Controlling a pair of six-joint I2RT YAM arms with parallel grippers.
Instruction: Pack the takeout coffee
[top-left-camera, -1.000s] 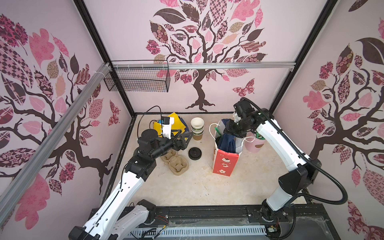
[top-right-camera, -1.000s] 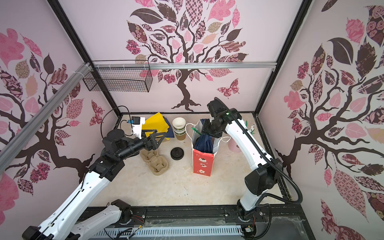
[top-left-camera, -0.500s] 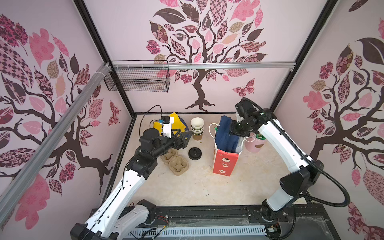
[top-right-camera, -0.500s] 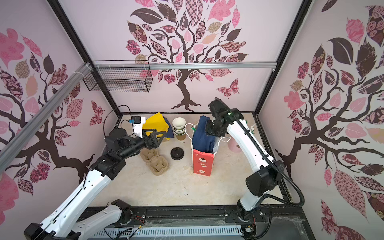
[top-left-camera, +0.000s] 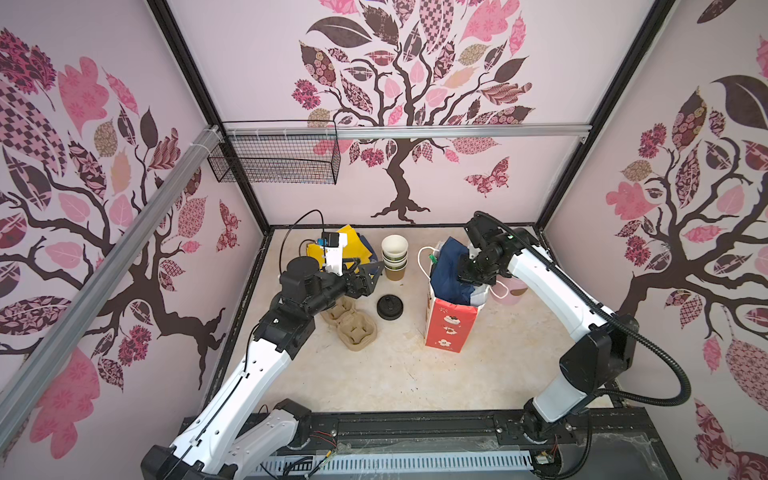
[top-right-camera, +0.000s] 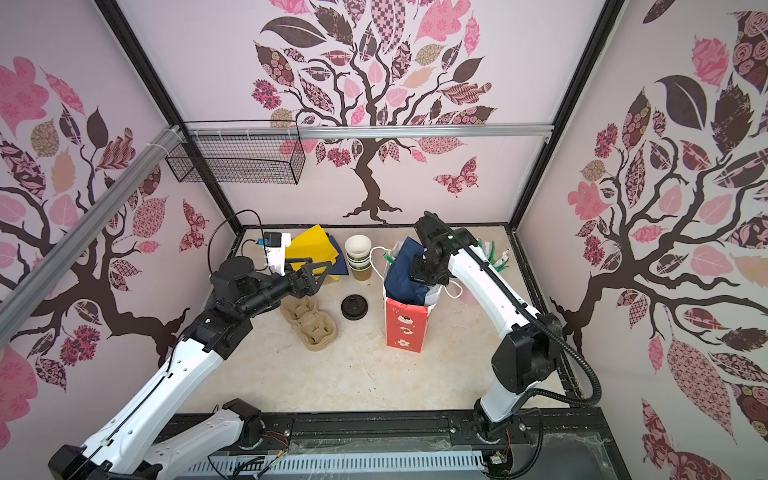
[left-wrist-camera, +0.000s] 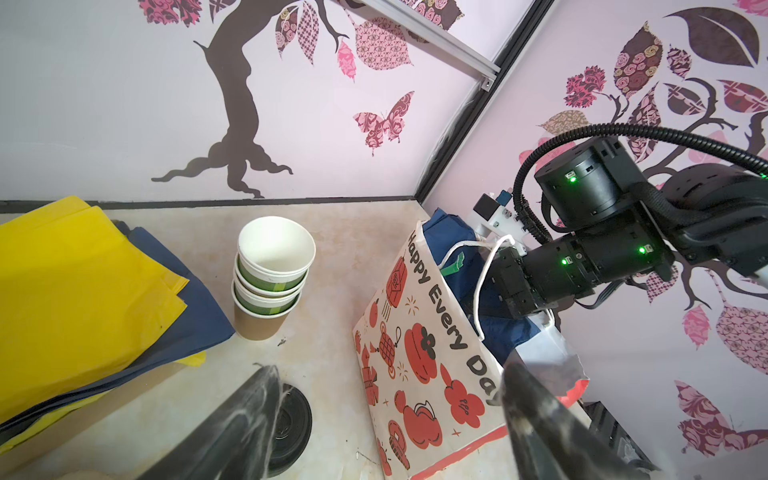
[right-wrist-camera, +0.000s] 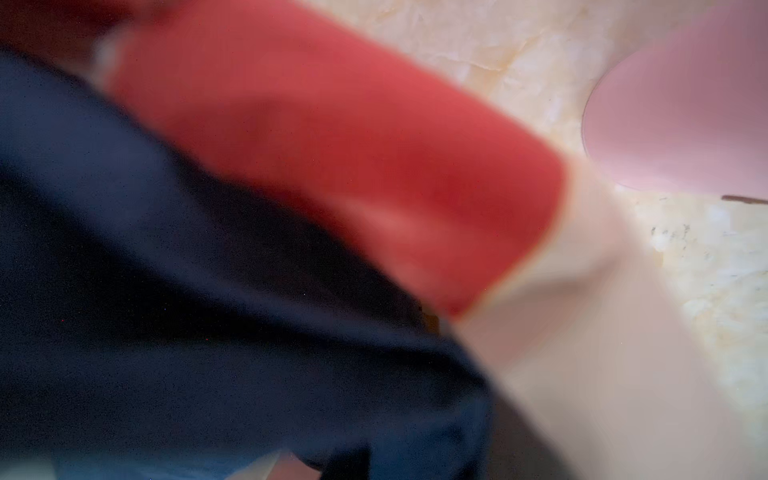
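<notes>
top views: navy paper (top-left-camera: 446, 266) taller, right fingers (top-left-camera: 471, 281) closed

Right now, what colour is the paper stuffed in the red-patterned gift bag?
Navy blue; the crumpled tissue paper shows best in a top view.

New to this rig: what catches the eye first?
The red gift bag stands right of centre, navy tissue paper spilling from its mouth where the right gripper reaches in. Further back, green cups sit stacked in a brown cup; a black lid lies left of the bag.
</notes>
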